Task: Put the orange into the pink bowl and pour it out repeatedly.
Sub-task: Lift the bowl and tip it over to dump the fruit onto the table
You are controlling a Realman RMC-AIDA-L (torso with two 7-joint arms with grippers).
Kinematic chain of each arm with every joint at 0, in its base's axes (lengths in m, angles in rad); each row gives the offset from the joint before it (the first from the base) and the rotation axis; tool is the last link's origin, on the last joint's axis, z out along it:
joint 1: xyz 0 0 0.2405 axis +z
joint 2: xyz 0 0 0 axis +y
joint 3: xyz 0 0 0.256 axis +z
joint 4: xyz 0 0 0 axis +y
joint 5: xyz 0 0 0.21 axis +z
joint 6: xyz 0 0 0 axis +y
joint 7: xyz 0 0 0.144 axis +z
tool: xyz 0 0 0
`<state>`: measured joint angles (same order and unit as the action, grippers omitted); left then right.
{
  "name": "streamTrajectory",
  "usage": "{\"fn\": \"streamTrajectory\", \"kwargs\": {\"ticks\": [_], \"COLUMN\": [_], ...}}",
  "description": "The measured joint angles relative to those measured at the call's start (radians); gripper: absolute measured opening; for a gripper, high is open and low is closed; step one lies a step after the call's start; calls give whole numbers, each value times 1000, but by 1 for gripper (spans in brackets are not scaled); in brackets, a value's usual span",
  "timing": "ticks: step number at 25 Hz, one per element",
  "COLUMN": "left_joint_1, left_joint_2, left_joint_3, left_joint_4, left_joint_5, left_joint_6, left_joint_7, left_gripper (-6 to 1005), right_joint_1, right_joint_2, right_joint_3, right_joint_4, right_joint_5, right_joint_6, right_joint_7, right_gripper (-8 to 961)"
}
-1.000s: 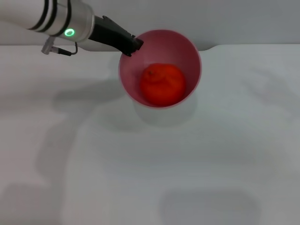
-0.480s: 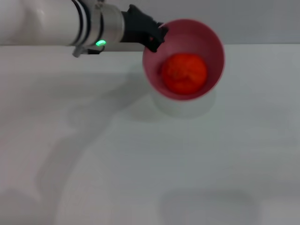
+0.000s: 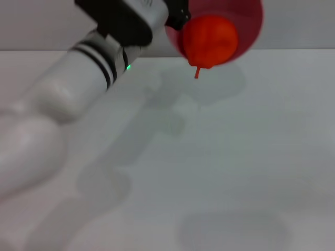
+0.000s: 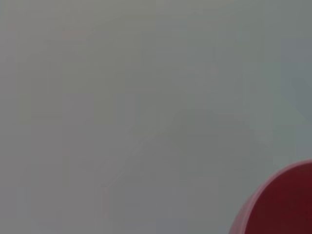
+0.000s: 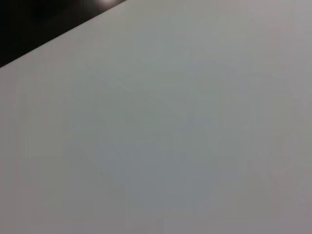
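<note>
In the head view my left gripper [image 3: 177, 16] is shut on the rim of the pink bowl [image 3: 248, 29] and holds it raised high near the top of the picture, tipped toward me. The orange [image 3: 210, 41] sits at the bowl's lower lip, partly over the edge. A part of the bowl's rim also shows in the left wrist view [image 4: 280, 202]. My right gripper is out of view; its wrist view shows only bare table.
The white table [image 3: 220, 157] spreads below the raised bowl. My left arm [image 3: 63, 99] crosses the left half of the head view. A dark strip beyond the table edge [image 5: 29, 24] shows in the right wrist view.
My left arm has lifted the bowl up and away and tipped it further. The orange has rolled from the bowl's middle to its lower lip.
</note>
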<state>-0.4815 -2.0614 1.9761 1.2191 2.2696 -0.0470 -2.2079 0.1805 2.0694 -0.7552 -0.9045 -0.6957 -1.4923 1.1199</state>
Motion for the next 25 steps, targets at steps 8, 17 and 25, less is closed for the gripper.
{"fn": "streamTrajectory", "kwargs": {"ticks": [8, 17, 25], "left_joint_1": [64, 64, 61], "left_joint_2": [-3, -4, -3], "left_joint_3": [263, 335, 366], "left_joint_4": [-123, -169, -189], "left_joint_5": [66, 67, 69], "left_joint_6": [-576, -715, -772], "left_joint_7": [0, -8, -1], "left_gripper": [43, 42, 42], "right_joint_1": [18, 32, 38], "right_joint_2": [1, -1, 2], "right_joint_3": [-1, -3, -16], "right_joint_4": [-38, -34, -24], "right_joint_5": [-43, -46, -56], "right_joint_6": [12, 8, 6], "right_joint_7": [2, 9, 15], "right_gripper": [542, 542, 542]}}
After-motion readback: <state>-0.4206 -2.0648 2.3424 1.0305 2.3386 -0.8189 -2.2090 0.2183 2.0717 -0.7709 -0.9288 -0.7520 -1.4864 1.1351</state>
